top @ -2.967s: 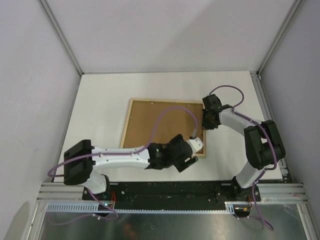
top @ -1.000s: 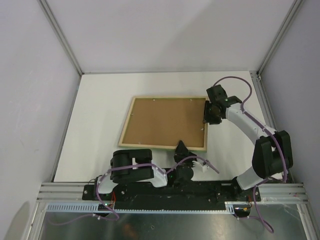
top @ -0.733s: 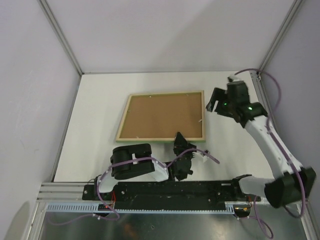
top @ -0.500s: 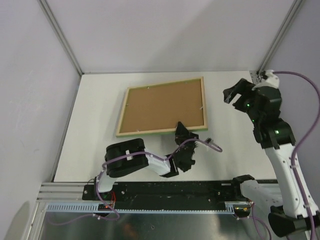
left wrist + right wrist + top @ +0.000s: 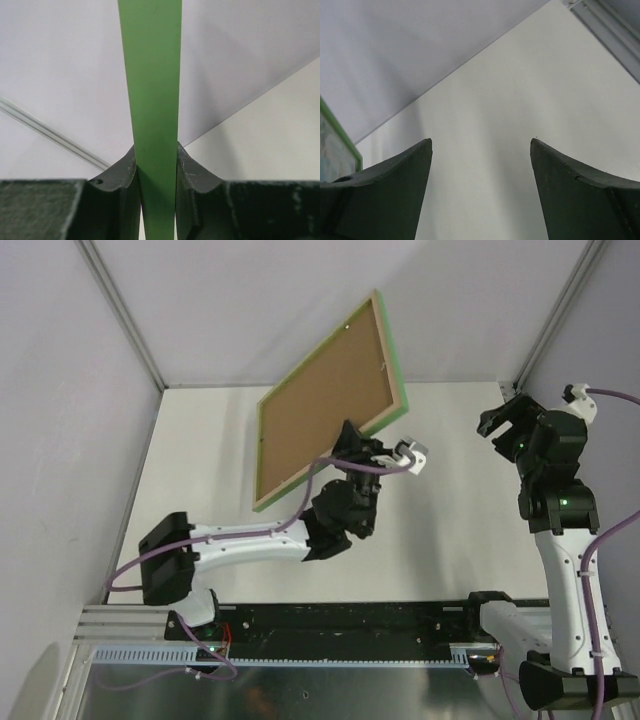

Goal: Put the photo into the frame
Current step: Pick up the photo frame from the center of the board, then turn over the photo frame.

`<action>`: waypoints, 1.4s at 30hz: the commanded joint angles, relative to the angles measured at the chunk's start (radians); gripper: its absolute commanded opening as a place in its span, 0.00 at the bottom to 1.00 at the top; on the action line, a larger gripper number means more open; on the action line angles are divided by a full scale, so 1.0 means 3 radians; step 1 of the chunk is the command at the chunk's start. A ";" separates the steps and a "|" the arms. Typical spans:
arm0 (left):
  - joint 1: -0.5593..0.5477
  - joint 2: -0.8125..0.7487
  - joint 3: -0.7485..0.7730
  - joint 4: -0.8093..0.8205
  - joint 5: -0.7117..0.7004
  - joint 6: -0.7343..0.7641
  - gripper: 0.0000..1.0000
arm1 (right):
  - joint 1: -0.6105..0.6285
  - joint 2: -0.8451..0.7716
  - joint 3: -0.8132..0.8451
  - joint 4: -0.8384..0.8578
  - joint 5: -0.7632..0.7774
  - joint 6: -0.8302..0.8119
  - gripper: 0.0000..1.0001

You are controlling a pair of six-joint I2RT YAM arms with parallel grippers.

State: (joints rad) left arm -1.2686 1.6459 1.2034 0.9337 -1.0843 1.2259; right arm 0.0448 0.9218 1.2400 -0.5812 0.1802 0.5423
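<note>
Count from the top view: 2 arms (image 5: 240, 545), 2 grippers, 2 fingers (image 5: 385, 190) on each, so 4 in total. The left gripper (image 5: 352, 443) is near centre and the right gripper (image 5: 505, 420) is at 3 o'clock. 1 frame (image 5: 392, 360), at 12 o'clock from the left gripper. 1 brown backing board (image 5: 320, 405) inside it. 1 photo (image 5: 329, 150), only a sliver at 9 o'clock in the right wrist view. 1 white table (image 5: 200, 490). 2 purple cables (image 5: 608, 393), 1 per arm. 1 gripper is clamped on the frame's edge, and 1 has its fingers spread.
</note>
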 commanded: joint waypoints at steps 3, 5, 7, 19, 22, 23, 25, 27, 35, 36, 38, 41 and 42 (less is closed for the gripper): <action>0.0239 -0.0495 0.0407 -0.1285 0.0734 -0.0801 0.00 | -0.0398 0.0034 -0.0048 -0.0024 -0.0363 0.0121 0.83; 0.0282 -0.0567 0.0573 -0.1642 0.0886 -0.1073 0.00 | -0.0465 0.0071 -0.0096 -0.0007 -0.0465 0.0132 0.83; 0.0338 -0.0627 0.0788 -0.2043 0.1075 -0.1440 0.00 | -0.0506 0.0132 -0.0134 -0.0001 -0.0581 0.0145 0.83; 0.0964 -0.0510 0.2140 -0.3709 0.2149 -0.3264 0.00 | -0.0506 0.0488 -0.0360 0.0067 -0.0968 0.0165 0.82; 0.1362 -0.0420 0.2407 -0.4042 0.2602 -0.3864 0.00 | -0.0482 0.0550 -0.0408 0.0079 -0.1001 0.0142 0.82; 0.1502 -0.0384 0.2476 -0.4122 0.2827 -0.4118 0.00 | -0.0477 0.0566 -0.0417 0.0075 -0.1010 0.0136 0.82; 0.1856 -0.0309 0.2591 -0.4265 0.3278 -0.4594 0.00 | -0.0463 0.0603 -0.0437 0.0074 -0.1029 0.0125 0.82; 0.2324 -0.0243 0.2625 -0.4331 0.3791 -0.5090 0.00 | -0.0451 0.0646 -0.0468 0.0087 -0.1062 0.0118 0.82; 0.3373 -0.0119 0.1876 -0.3863 0.5162 -0.6355 0.00 | -0.0343 0.0781 -0.0576 0.0153 -0.1118 0.0101 0.82; 0.3461 -0.0138 0.1714 -0.3725 0.5296 -0.6499 0.00 | -0.0326 0.0797 -0.0586 0.0160 -0.1125 0.0101 0.82; 0.3637 -0.0144 0.1384 -0.3415 0.5504 -0.6722 0.00 | -0.0279 0.0839 -0.0617 0.0192 -0.1142 0.0097 0.82; 0.3859 -0.0119 0.0878 -0.2900 0.5749 -0.7009 0.00 | -0.0220 0.0909 -0.0664 0.0261 -0.1196 0.0090 0.82; 0.3919 -0.0110 0.0729 -0.2717 0.5812 -0.7128 0.00 | -0.0208 0.0938 -0.0681 0.0296 -0.1236 0.0085 0.82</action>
State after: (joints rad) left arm -0.1467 1.6497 1.5253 -0.2157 0.4377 -0.6830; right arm -0.0372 1.1812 1.0477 -0.5503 -0.1493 0.5831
